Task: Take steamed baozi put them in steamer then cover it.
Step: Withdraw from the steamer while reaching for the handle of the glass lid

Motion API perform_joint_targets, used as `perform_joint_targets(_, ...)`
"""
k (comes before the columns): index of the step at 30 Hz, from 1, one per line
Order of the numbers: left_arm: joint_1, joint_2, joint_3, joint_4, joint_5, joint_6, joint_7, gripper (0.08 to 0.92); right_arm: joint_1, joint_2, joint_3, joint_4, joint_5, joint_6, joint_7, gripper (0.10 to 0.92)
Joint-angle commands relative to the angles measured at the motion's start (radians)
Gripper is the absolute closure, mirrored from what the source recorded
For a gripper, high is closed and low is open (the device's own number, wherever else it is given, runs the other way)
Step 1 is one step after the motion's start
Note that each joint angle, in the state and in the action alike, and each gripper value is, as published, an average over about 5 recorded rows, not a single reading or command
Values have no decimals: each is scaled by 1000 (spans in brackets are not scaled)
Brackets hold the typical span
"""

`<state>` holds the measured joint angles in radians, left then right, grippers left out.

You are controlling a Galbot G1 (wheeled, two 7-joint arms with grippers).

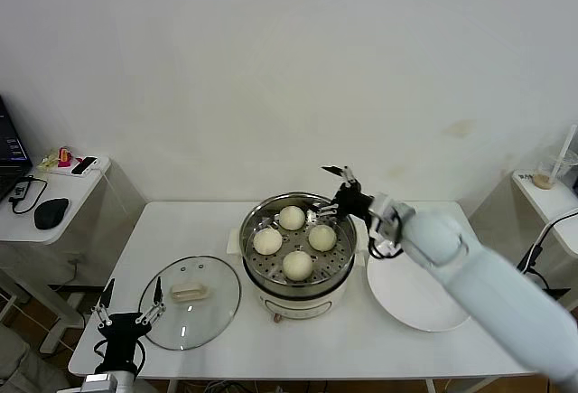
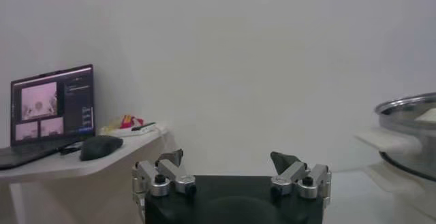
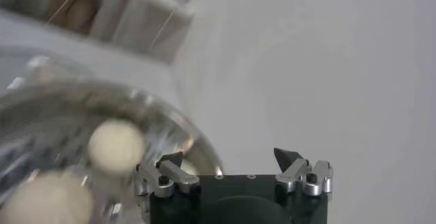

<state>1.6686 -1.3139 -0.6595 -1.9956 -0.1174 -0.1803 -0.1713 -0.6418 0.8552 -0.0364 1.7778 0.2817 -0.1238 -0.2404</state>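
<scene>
Hiding part of the steamer (image 1: 298,253) rim, the right hand (image 1: 330,196) hovers spread and empty over the four baozi (image 1: 295,242) inside. Left hand (image 1: 130,310), spread, empty, waits beside the cover (image 1: 191,301) on the worktop (image 1: 361,330).

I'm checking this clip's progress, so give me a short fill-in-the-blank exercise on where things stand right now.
1. The number of steamed baozi resting in the steamer is ____.
2. The cover lies on the table to the robot's ____ of the steamer.
3. The white plate holds ____ buns.
4. The right hand, above the steamer's far rim, has its fingers ____.

Missing words: four; left; no; open
</scene>
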Motion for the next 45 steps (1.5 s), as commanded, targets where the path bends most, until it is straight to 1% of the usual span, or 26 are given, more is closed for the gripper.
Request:
perform_joint_targets(1,-23,-1,34,72,148,-22,-9,177,-760,378,809,78,-87,341,43,203)
perform_joint_targets(4,-41,46,39,89,209,16,0,177,-816,473,881,104,-45,287,11,203)
perform_joint_targets(7,-68,106,38,119,293,48,-9,177,-849,526,915,132,-46,238,-3,203)
perform_joint_targets(10,-89,156,30,176,485,46,-36,177,-877,548,937,163,-67,210,-1,203)
perform_joint_targets(12,-94,183,19,226,676,16,-62,177,-902,555,955,186,-58,191,2,203)
perform_joint_targets(15,-90,211,5,293,944,-36,-111,177,-938,564,979,206,-26,166,11,203)
perform_joint_targets(17,-84,222,3,316,1077,-47,-133,177,-959,573,992,213,-24,162,17,203)
perform_joint_targets(22,-80,224,3,310,1324,-42,-140,177,-1005,605,1007,257,-29,168,19,203)
perform_joint_targets(29,-86,215,41,268,1367,-18,-120,177,-1030,627,1016,280,-32,176,20,203)
perform_joint_targets(33,-113,214,68,299,1356,-5,-107,177,-1037,634,1010,292,-10,159,13,203)
perform_joint_targets(38,-139,211,93,332,1332,11,-86,177,-1037,644,1004,293,-19,154,12,203)
perform_joint_targets(45,-172,203,113,360,1324,17,-78,177,-1038,652,1000,288,-33,152,8,203)
